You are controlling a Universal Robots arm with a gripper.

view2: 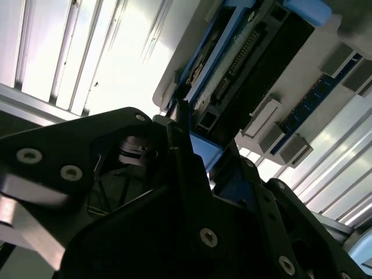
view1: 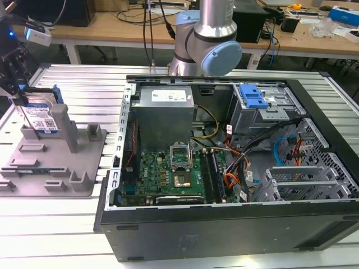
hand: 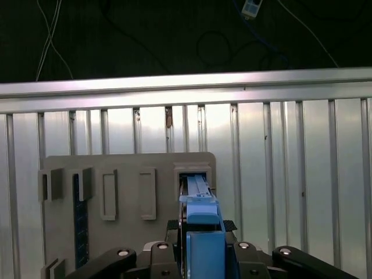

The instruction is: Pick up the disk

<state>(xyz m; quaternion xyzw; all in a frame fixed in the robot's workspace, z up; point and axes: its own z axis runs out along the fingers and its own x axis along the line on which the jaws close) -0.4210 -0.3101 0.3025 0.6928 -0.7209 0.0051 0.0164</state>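
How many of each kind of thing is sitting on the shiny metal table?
disk: 1
grey fixture: 1
open computer case: 1
Total: 3

Grey fixture (view1: 53,162) is the landmark. Tool (view1: 22,101) sits at its far corner around the upright disk (view1: 42,115), tall post (view1: 66,126) touching the disk's side, so no way in there. Low blocks crowd the fixture's top. Open computer case (view1: 235,168) walls off the fixture's side toward the exterior view's right, narrow gap between. Ribbed surface (view1: 84,84) beyond the fixture lies bare; above the fixture is open.
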